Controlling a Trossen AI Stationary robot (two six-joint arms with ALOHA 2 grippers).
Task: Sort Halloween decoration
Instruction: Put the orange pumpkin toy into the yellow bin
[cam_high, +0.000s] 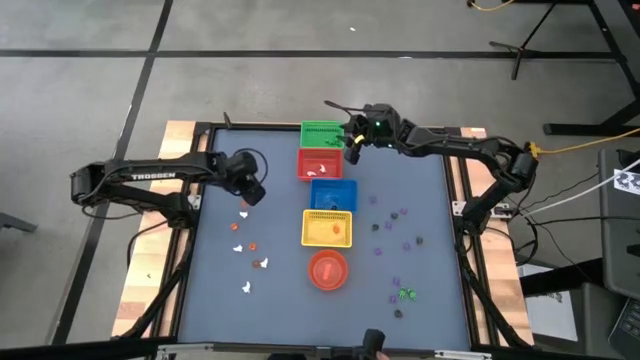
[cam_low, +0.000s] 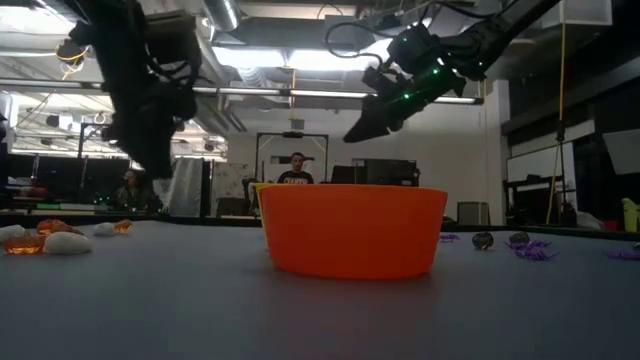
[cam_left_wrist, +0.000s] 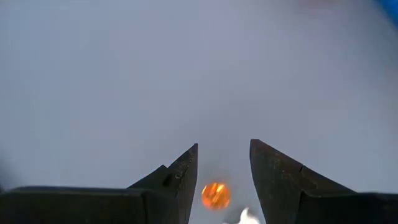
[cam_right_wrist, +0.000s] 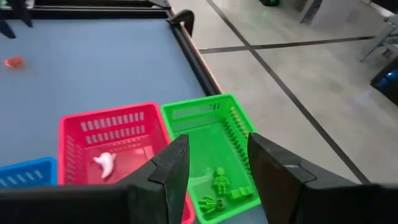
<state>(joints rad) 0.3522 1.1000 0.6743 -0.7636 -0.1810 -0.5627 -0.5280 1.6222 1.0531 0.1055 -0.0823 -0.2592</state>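
Right hand (cam_right_wrist: 217, 171) released above slatted green basket (cam_right_wrist: 239, 134); left hand (cam_left_wrist: 224, 171) released over round glossy orange trinket (cam_left_wrist: 215, 195).

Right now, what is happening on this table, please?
Two robot arms are sorting tiny Halloween trinkets into coloured baskets. The right gripper hangs over the green basket with open, empty jaws; green trinkets lie inside. The left gripper, also open, hovers above an orange trinket on the table's left side. A white trinket lies in the red basket. Purple trinkets remain loose at the right.
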